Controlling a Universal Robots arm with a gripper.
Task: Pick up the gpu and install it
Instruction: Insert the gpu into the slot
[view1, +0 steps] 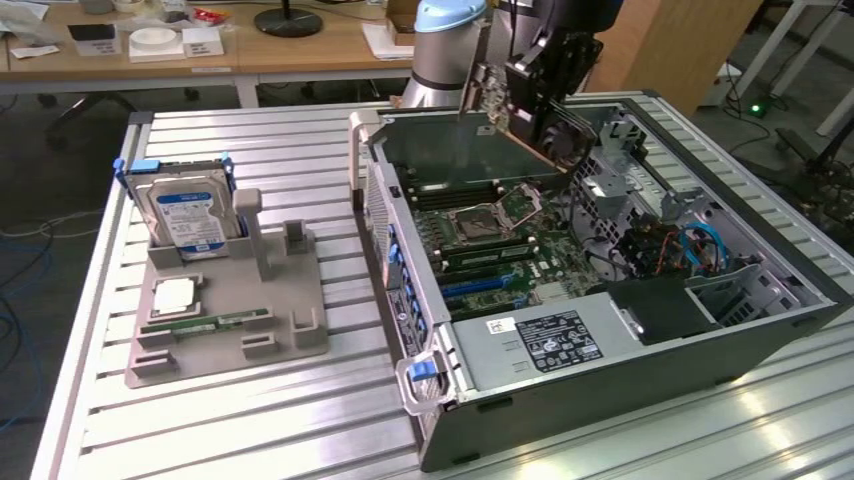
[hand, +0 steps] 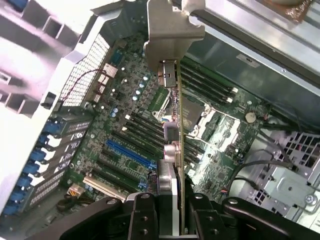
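1. Gripper (hand: 169, 212) clamped on the gpu (hand: 172, 95), card on edge above the motherboard (hand: 125, 130).
2. Likely light, stiff, fragile (thin board): best held by its edges, clear of components.

Exterior view high, angled down on case (view1: 601, 400), wrist view close above shared motherboard (hand: 125, 125)
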